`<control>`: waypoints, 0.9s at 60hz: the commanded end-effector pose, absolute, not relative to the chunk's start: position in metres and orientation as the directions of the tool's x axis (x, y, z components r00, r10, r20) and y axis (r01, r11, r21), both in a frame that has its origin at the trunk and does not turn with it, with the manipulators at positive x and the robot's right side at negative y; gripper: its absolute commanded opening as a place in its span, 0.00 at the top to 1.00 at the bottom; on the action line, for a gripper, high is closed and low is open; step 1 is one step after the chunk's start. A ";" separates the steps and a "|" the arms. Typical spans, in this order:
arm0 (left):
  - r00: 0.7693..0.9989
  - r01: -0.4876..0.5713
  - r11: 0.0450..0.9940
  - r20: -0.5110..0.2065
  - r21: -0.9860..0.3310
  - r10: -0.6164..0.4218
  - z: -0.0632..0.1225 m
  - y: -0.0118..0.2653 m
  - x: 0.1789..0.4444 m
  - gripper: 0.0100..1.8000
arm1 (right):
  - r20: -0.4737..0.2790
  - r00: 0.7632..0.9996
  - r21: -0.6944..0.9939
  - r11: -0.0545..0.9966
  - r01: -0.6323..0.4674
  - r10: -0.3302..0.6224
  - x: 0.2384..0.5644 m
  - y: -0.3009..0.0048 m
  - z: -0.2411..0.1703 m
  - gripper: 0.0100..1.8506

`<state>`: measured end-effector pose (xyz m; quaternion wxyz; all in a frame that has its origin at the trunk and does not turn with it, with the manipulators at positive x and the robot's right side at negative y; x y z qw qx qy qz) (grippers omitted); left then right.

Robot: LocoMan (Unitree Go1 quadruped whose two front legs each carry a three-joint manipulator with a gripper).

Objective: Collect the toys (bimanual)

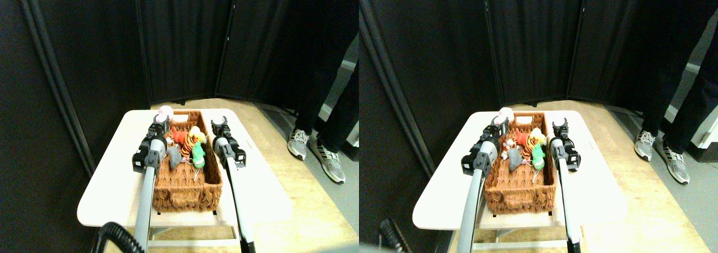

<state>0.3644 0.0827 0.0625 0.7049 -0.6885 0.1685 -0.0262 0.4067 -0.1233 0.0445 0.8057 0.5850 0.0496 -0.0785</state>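
Toys in basket: a cluster of small plush animals lies in the far half of the wicker basket [185, 188] — a red one [178, 134], an orange tiger-striped one [188, 143], a yellow one [197, 133], a green one [198, 155] and a grey one [174, 157], packed close and touching one another.
Pink toy: a pale pink plush [165, 113] sits at the basket's far left corner, right at the tip of the left gripper [159, 120]; whether it rests on the rim or the table cannot be told.
Basket: long, brown, woven, lying lengthwise on the table; its near half shows bare wicker floor.
Left gripper: over the basket's left rim near the far end, touching or just beside the pink toy; whether its jaws are parted or closed on the toy cannot be told.
Right gripper [219, 121]: beside the basket's right rim near the far end, its two jaws spread apart with nothing between them.
Table [258, 191]: white, rounded corners, carrying the basket.
Surroundings: black folding screen [179, 40] behind; a person's legs and grey sneakers [314, 149] stand on the floor to the right, well apart from the table.
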 end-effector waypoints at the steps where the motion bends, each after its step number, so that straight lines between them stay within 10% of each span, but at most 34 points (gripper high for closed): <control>1: 0.939 -0.154 0.067 -0.167 -0.986 -0.301 0.068 0.082 0.368 0.92 | -0.141 0.988 0.941 0.303 0.153 -0.064 0.409 -0.123 0.047 0.81; 54: 0.881 -0.125 0.246 -0.222 -0.961 -0.418 0.076 0.081 0.366 0.58 | -0.145 0.986 0.939 0.303 0.164 -0.085 0.409 -0.128 0.046 0.82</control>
